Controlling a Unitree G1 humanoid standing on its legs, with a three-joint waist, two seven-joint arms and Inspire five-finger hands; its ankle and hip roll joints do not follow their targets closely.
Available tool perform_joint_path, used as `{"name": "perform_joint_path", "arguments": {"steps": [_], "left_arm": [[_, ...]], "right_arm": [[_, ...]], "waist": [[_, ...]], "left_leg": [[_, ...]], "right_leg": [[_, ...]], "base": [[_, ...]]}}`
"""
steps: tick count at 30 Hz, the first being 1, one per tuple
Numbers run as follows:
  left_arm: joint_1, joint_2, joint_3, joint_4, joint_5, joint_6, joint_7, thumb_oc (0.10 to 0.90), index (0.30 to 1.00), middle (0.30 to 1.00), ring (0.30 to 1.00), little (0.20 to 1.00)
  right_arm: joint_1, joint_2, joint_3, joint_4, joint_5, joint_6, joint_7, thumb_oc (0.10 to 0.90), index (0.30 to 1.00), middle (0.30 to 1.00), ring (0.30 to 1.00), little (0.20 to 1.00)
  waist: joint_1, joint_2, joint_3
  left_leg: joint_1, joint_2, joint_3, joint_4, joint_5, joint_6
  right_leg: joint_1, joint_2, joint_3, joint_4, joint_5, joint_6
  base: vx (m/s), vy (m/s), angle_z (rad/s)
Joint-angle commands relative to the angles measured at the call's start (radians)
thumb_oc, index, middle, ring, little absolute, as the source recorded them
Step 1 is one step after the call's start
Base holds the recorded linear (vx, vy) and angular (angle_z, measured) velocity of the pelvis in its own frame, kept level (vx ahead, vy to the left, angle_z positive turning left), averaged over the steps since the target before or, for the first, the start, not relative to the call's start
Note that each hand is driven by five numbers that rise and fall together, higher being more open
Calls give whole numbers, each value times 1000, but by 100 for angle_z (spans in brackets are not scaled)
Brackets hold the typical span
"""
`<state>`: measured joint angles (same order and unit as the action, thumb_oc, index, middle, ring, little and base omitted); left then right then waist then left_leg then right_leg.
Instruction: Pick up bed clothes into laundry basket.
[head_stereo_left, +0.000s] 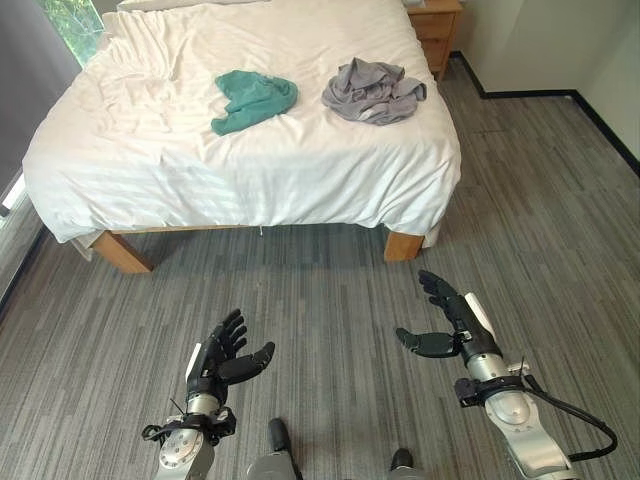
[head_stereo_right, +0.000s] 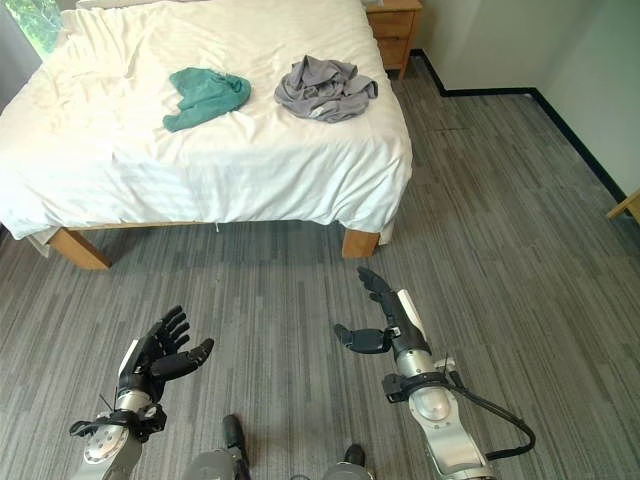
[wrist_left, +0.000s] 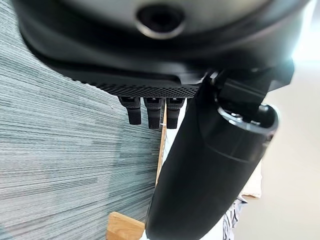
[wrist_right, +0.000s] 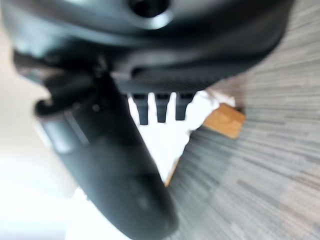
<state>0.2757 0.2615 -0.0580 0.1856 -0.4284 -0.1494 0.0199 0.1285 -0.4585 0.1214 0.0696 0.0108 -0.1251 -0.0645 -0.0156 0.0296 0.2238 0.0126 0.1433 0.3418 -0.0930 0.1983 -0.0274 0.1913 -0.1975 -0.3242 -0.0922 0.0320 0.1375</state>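
Two crumpled garments lie on the white bed (head_stereo_left: 150, 150): a teal one (head_stereo_left: 252, 99) near the middle and a grey one (head_stereo_left: 374, 91) to its right. Both sit near the bed's front edge. My left hand (head_stereo_left: 222, 357) hovers low over the carpet in front of the bed, fingers straight and empty. My right hand (head_stereo_left: 446, 318) is also over the carpet, a little nearer the bed, open with its thumb spread and nothing in it. In the wrist views the left hand (wrist_left: 210, 165) and the right hand (wrist_right: 105, 165) show straight fingers toward the bed.
A wooden nightstand (head_stereo_left: 437, 28) stands at the bed's far right corner. Wooden bed legs (head_stereo_left: 403, 245) show under the hanging sheet. Grey carpet (head_stereo_left: 330, 300) stretches between me and the bed. A dark skirting board (head_stereo_left: 530, 95) lines the right wall.
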Motion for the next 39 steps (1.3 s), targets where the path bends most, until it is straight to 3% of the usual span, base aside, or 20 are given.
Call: {"name": "perform_joint_path", "arguments": {"steps": [1,8,10,12,14,15,18,21,24,25,28,29,30,31,33,34,35,36,38,39], "left_arm": [[-60,56,46,-92,33,-70,-26,800,900,900,900,900],[-45,53,34,-92,50,-53,-8,800,900,900,900,900],[-57,70,33,-107,62,-52,5,800,900,900,900,900],[-72,80,26,-110,71,-55,24,800,900,900,900,900],[-91,84,22,-105,81,-55,36,800,900,900,900,900],[-98,82,20,-107,81,-58,42,800,900,900,900,900],[-112,82,15,-119,66,-59,39,800,900,900,900,900],[-150,90,15,-105,78,-58,37,800,900,900,900,900],[-171,88,8,-89,78,-62,34,800,900,900,900,900],[-169,78,1,-84,78,-65,29,800,900,900,900,900],[-160,65,-9,-83,73,-71,22,800,900,900,900,900],[-160,56,-17,-85,57,-72,20,800,900,900,900,900],[-154,50,-38,-108,30,-69,7,800,900,900,900,900],[-155,51,-38,-109,29,-69,7,800,900,900,900,900],[-150,48,-52,-125,13,-79,5,800,900,900,900,900],[-140,45,-51,-133,6,-80,2,800,900,900,900,900],[-122,41,-45,-138,0,-77,4,800,900,900,900,900],[-121,41,-45,-139,0,-77,4,800,900,900,900,900],[-110,42,-41,-133,9,-72,11,800,900,900,900,900],[-108,41,-42,-133,9,-72,11,800,900,900,900,900]], "right_arm": [[-98,-12,-39,-72,-10,-73,-2,800,900,900,900,900],[-74,-5,-43,-71,-12,-63,-4,800,900,900,900,900],[-79,5,-46,-75,-25,-67,-13,800,900,900,900,900],[-93,14,-37,-68,-36,-67,-25,800,900,900,900,900],[-102,23,-29,-66,-50,-63,-26,800,900,900,900,900],[-101,27,-30,-70,-47,-65,-28,800,900,900,900,900],[-98,29,-32,-86,-38,-62,-33,800,900,900,900,900],[-103,40,-34,-91,-44,-59,-45,800,900,900,900,900],[-93,40,-35,-88,-45,-58,-41,800,900,900,900,900],[-82,39,-35,-85,-41,-62,-36,800,900,900,900,900],[-85,29,-24,-69,-33,-67,-30,800,900,900,900,900],[-95,13,-13,-64,-29,-75,-30,800,900,900,900,900],[-102,-30,-9,-81,-30,-78,-28,800,900,900,900,900],[-102,-29,-9,-81,-30,-78,-28,800,900,900,900,900],[-114,-49,-6,-79,-31,-72,-31,800,900,900,900,900],[-115,-49,-5,-82,-33,-68,-27,800,900,900,900,900],[-111,-44,-6,-83,-41,-66,-25,800,900,900,900,900],[-110,-43,-5,-83,-41,-66,-25,800,900,900,900,900],[-108,-39,-2,-79,-50,-64,-29,800,900,900,900,900],[-107,-40,-1,-79,-51,-64,-30,800,900,900,900,900]], "waist": [[1,-24,-43],[3,-53,-37],[2,-64,-14],[-10,-64,14],[-24,-42,31],[-33,-38,36],[-50,-46,42],[-86,-54,51],[-97,-61,46],[-115,-67,31],[-134,-42,17],[-134,-32,17],[-97,-58,50],[-102,-61,48],[-58,-103,76],[-40,-106,81],[-16,-114,74],[-12,-114,73],[10,-102,63],[17,-106,65]], "left_leg": [[116,33,52,26,-133,-67],[120,7,11,28,-172,-43],[117,1,10,17,-187,-25],[128,-9,9,7,-208,-8],[130,12,2,6,-213,-6],[137,11,-5,6,-225,-8],[146,1,-20,6,-246,-30],[205,31,-38,6,-300,-86],[221,37,-42,6,-320,-100],[262,54,-45,6,-334,-122],[295,92,-52,31,-286,-140],[252,132,-56,166,-229,-150],[75,137,-154,602,-124,-118],[65,133,-160,607,-121,-116],[-94,-9,-252,790,-195,-90],[-145,-47,-249,800,-228,-85],[-221,-64,-197,736,-228,-70],[-219,-63,-193,737,-233,-70],[-250,-54,-153,578,-219,-50],[-238,-56,-145,568,-219,-50]], "right_leg": [[10,31,-18,5,-62,0],[-3,32,25,17,-55,9],[-105,21,47,174,-56,31],[-222,-1,87,369,-1,112],[-324,16,139,504,18,124],[-357,18,151,501,9,122],[-354,-24,114,291,-12,82],[-425,-80,57,48,91,91],[-415,-76,74,26,91,95],[-406,-80,96,31,127,89],[-377,-42,104,26,123,68],[-340,-12,100,21,104,40],[-219,28,83,5,39,-42],[-223,23,78,5,42,-43],[-168,14,116,5,11,-58],[-143,22,132,5,-3,-59],[-112,26,156,5,-29,-55],[-112,26,161,5,-32,-55],[-81,49,174,5,-62,-48],[-77,45,181,5,-64,-47]], "base": [[33,32,-1],[24,24,-7],[-73,37,-8],[-62,87,-37],[51,70,-15],[300,-23,21],[280,-97,29],[429,-255,10],[339,-180,-2],[461,-249,67],[352,-228,63],[411,-537,28],[396,-537,8],[393,-519,4],[291,-196,11],[494,-118,-17],[381,-43,-57],[379,26,-81],[285,66,-78],[529,166,-66]]}}
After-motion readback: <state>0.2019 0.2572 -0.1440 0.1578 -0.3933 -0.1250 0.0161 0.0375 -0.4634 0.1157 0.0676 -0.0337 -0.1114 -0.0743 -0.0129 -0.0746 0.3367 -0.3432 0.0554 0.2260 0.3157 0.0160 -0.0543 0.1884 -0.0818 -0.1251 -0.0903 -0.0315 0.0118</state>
